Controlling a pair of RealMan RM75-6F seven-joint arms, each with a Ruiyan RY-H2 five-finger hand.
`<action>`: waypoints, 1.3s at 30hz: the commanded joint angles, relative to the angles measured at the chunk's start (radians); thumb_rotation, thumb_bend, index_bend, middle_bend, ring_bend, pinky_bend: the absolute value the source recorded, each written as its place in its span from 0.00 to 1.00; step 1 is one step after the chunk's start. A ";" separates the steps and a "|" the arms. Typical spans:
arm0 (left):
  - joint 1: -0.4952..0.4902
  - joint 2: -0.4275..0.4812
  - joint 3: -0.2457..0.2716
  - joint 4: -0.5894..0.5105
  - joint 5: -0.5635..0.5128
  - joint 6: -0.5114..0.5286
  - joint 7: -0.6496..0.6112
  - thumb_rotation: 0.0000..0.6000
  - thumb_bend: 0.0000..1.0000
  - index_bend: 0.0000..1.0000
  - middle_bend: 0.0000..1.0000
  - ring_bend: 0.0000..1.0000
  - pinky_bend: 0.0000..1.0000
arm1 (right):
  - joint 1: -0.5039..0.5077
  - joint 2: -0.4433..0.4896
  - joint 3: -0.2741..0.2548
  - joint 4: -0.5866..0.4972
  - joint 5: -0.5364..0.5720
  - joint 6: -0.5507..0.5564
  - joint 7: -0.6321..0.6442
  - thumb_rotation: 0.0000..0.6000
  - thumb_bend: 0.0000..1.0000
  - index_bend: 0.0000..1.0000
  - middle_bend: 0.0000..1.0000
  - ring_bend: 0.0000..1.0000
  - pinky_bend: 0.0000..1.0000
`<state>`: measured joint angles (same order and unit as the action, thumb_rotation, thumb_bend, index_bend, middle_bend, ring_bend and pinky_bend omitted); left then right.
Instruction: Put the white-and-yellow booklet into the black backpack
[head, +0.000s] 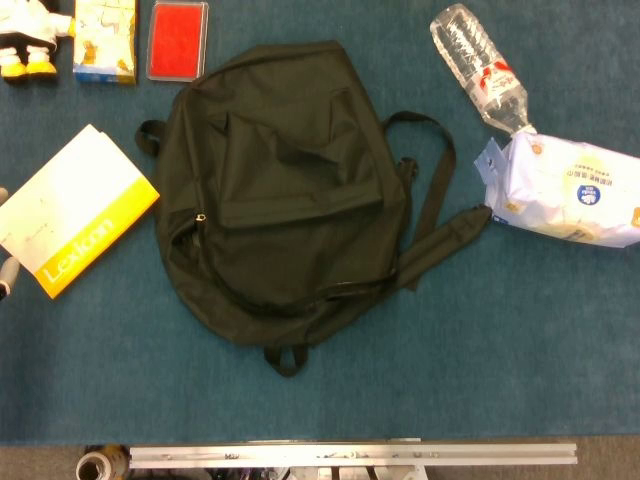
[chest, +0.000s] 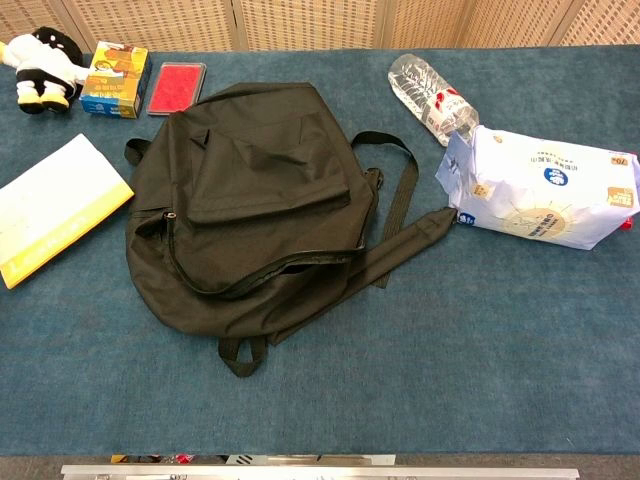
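In the head view, the white-and-yellow booklet (head: 75, 208) lies flat at the left edge of the frame, just beside the black backpack (head: 280, 190) at centre, close enough for a short carry. A grey tip (head: 5, 275) at the far left edge may be part of the left hand; how its fingers lie cannot be told.

In the chest view, the booklet (chest: 58, 205) sits left again. The backpack's zipper (chest: 260, 275) gapes open, apparently ready to receive it. No hand shows here; the right hand appears nowhere.
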<state>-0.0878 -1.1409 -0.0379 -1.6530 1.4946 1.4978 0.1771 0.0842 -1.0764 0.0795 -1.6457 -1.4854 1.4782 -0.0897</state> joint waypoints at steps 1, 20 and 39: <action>0.000 -0.001 0.000 -0.001 -0.001 0.000 0.002 1.00 0.26 0.23 0.18 0.13 0.19 | 0.002 0.001 0.002 0.000 -0.001 0.000 0.004 1.00 0.20 0.32 0.35 0.20 0.25; -0.084 -0.006 0.036 -0.036 0.048 -0.152 0.036 1.00 0.26 0.24 0.20 0.16 0.20 | 0.059 0.027 0.074 -0.064 0.068 -0.037 -0.023 1.00 0.20 0.32 0.35 0.20 0.28; -0.173 -0.140 0.014 -0.005 -0.226 -0.369 0.228 0.58 0.22 0.00 0.09 0.08 0.20 | 0.074 0.010 0.067 -0.042 0.078 -0.059 0.003 1.00 0.20 0.32 0.35 0.19 0.29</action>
<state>-0.2528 -1.2656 -0.0222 -1.6692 1.2916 1.1460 0.3867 0.1587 -1.0670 0.1467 -1.6862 -1.4074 1.4197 -0.0885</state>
